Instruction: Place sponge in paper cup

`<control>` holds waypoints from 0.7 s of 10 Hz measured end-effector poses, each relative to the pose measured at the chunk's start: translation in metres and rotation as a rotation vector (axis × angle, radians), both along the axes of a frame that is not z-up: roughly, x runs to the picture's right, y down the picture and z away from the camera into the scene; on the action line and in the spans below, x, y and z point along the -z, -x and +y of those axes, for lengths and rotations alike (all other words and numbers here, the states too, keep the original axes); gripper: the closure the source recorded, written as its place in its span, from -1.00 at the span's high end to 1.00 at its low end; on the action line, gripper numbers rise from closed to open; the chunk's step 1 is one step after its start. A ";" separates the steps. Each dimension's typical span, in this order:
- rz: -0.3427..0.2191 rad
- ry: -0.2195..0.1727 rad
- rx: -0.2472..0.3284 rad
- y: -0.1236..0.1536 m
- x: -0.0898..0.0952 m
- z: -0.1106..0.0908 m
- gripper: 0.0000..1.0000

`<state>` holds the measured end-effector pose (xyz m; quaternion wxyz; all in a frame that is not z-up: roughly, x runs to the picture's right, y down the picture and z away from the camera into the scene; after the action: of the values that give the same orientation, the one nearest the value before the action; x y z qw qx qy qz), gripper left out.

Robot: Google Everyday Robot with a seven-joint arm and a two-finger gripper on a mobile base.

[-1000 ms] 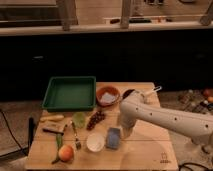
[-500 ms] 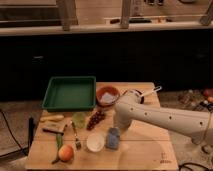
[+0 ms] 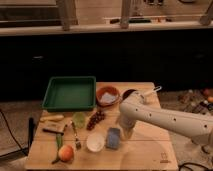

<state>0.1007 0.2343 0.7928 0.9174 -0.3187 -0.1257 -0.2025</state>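
- The gripper (image 3: 124, 133) is at the low end of the one white arm (image 3: 165, 119), which comes in from the right and bends down over the middle of the wooden table (image 3: 145, 156).
- It hangs low, just beside the right edge of the sponge (image 3: 114, 138). It is apart, not clamped; I cannot tell whether it touches the sponge.
- There is one sponge, a blue-grey rectangle. It is on the table near the front edge, outside the cup and just to the right of it.
- There is one paper cup (image 3: 95, 142), white and round. It stands upright with its pale inside showing.
- Behind the cup lies one dark bunch of grapes (image 3: 96, 119), and to the left of that stands one light-green cup (image 3: 79, 119).
- To the left of the white cup lies one fork (image 3: 76, 136), and further left one brownish block with a dark handle (image 3: 53, 130).
- One long yellow thing (image 3: 52, 118) lies behind that block - probably a banana.
- At the front left corner sits one round orange fruit (image 3: 65, 153), and one thin green thing (image 3: 59, 142) lies just behind it.
- At the back of the table are one green tray (image 3: 70, 106), one reddish-brown bowl (image 3: 108, 95) to the right of it, and one dark round vessel (image 3: 129, 93) - partly hidden by the arm.
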 end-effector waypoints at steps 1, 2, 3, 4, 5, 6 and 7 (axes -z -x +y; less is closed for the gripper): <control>0.001 0.007 -0.006 0.002 0.001 0.000 0.03; 0.000 0.016 -0.014 0.003 -0.002 0.003 0.10; 0.004 0.031 -0.024 0.000 -0.009 0.011 0.29; 0.005 0.037 -0.036 -0.003 -0.014 0.015 0.46; -0.001 0.031 -0.029 -0.004 -0.019 0.020 0.58; -0.007 0.027 -0.017 -0.003 -0.022 0.022 0.60; -0.010 0.028 -0.017 -0.002 -0.022 0.022 0.60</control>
<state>0.1030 0.2563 0.8149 0.9139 -0.3293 -0.1359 -0.1947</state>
